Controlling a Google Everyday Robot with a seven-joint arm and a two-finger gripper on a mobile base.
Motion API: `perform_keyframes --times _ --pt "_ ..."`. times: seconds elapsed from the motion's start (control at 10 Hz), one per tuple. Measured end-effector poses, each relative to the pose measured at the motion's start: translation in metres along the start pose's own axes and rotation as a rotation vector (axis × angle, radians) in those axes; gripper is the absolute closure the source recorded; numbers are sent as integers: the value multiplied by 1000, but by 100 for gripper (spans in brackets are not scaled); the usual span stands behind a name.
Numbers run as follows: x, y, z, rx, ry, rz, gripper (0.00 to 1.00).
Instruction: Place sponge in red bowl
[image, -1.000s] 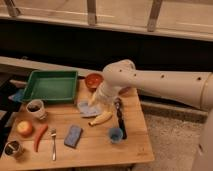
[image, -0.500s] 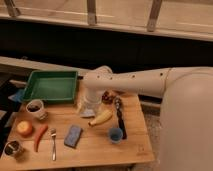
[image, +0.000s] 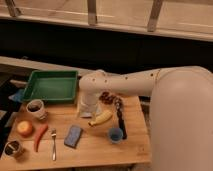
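The arm (image: 125, 82) has swung further left, hiding the red bowl; the gripper (image: 88, 111) hangs right of the green tray (image: 50, 86), fingers spread, empty; the sponge (image: 73, 136) lies unmoved below the tray.

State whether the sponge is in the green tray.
Out: the sponge lies flat on the table, beside the fork; the tool is by the banana.

On the counter (image: 95, 149): one sponge (image: 73, 136), one banana (image: 101, 118), one fork (image: 53, 145), one green tray (image: 51, 85), one blue cup (image: 116, 134), one white mug (image: 36, 108); one gripper (image: 88, 107) over its middle.
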Motion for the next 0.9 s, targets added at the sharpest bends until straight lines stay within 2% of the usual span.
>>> perform_keyframes --times 0.2,0.3,0.6,0.9 --pt "-1 2 0 6 4 -12 37" --pt "-1 4 4 7 19 -16 37" --pt "3 -8 27 24 73 19 37" --pt "12 -5 48 12 126 33 37"
